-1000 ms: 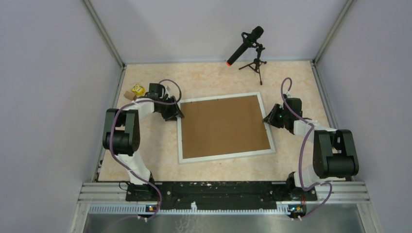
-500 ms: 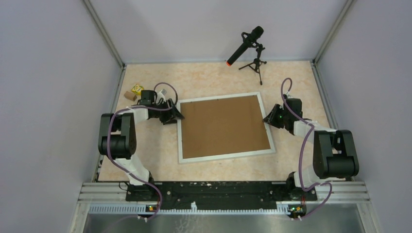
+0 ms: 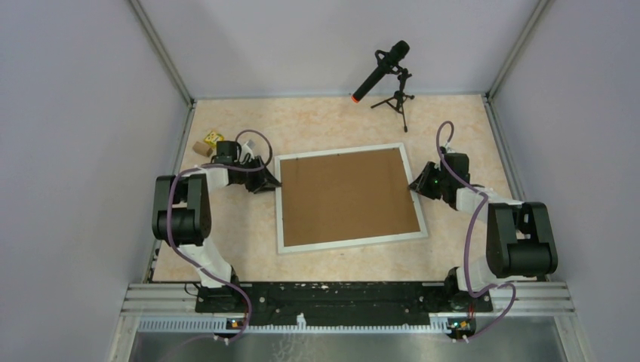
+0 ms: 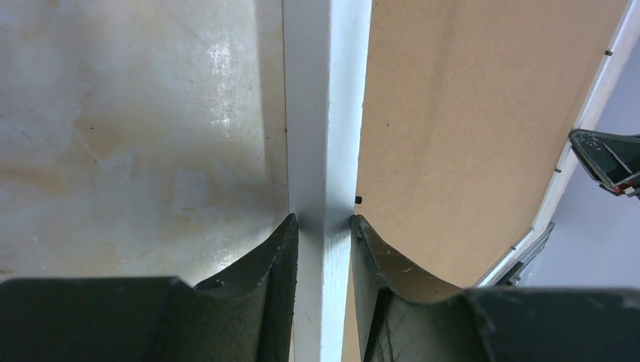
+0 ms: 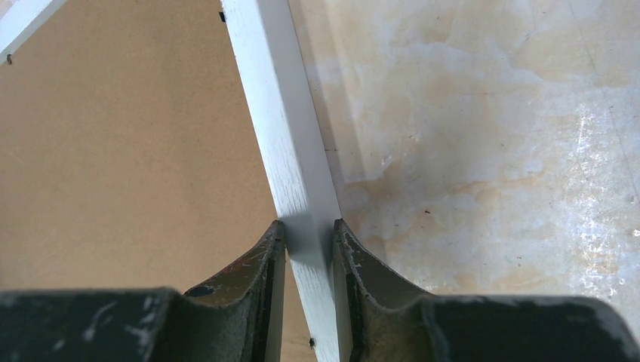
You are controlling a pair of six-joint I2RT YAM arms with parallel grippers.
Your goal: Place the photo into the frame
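Yellow and brown blocks point(image 3: 213, 139) sit close together at the far left of the marbled worktop point(image 3: 332, 124), just beyond the left arm. The left pincer point(image 3: 269, 179) is down low at the left rail of the frame point(image 3: 351, 242), near its far corner. In the wrist view its dark fingers point(image 4: 281, 253) are nearly pressed together, one on the outer side of the white rail and one on the inner side, both touching it, so it pinches the rail. The frame lies flat in the middle of the worktop, back side up and turned a little askew. A brown board point(image 3: 347, 197) fills its opening. A microphone point(image 3: 385, 66) on a small tripod stands well beyond the frame's far edge. The right pincer point(image 3: 417, 183) meets the right rail near its middle. Its fingers point(image 5: 266, 260) also straddle the white moulding and press on both sides, narrowly parted and pinching the rail.
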